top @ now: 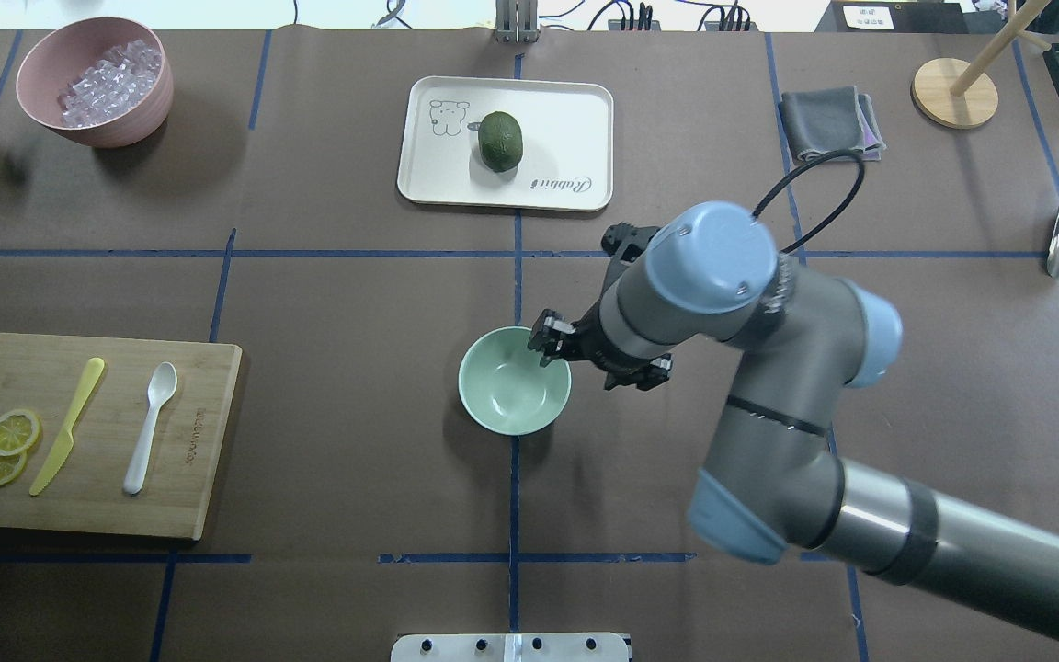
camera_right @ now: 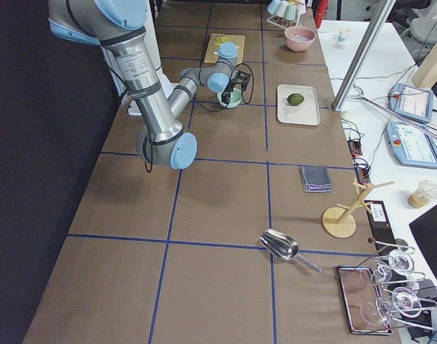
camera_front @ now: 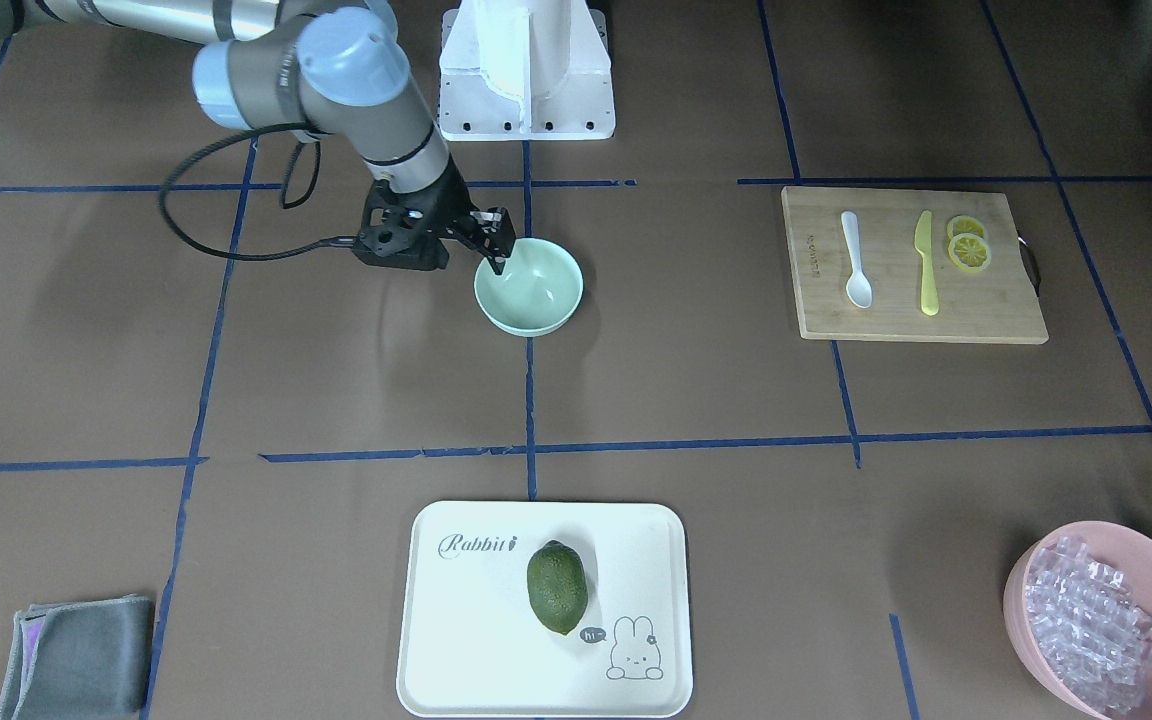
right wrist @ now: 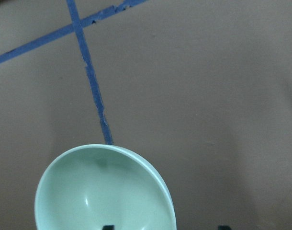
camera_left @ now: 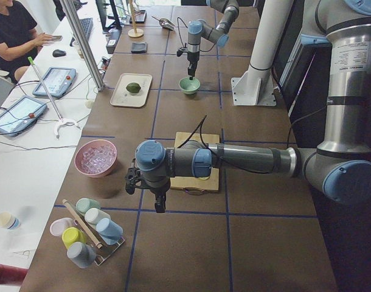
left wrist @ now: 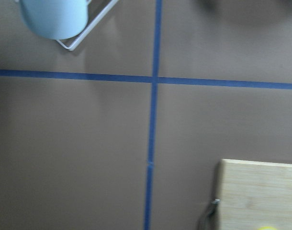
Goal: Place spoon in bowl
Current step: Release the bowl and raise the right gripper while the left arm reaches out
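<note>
The white spoon lies on the wooden cutting board beside a yellow knife; it also shows in the overhead view. The mint-green bowl stands empty at the table's middle. My right gripper is open and empty at the bowl's rim. In the right wrist view its fingertips straddle the rim of the bowl. My left gripper shows only in the left side view, beside the cutting board; I cannot tell if it is open or shut.
Lemon slices lie on the board's end. A white tray holds a green avocado. A pink bowl of clear cubes and a grey cloth sit along the table edge across from me. A cup rack stands near the left gripper.
</note>
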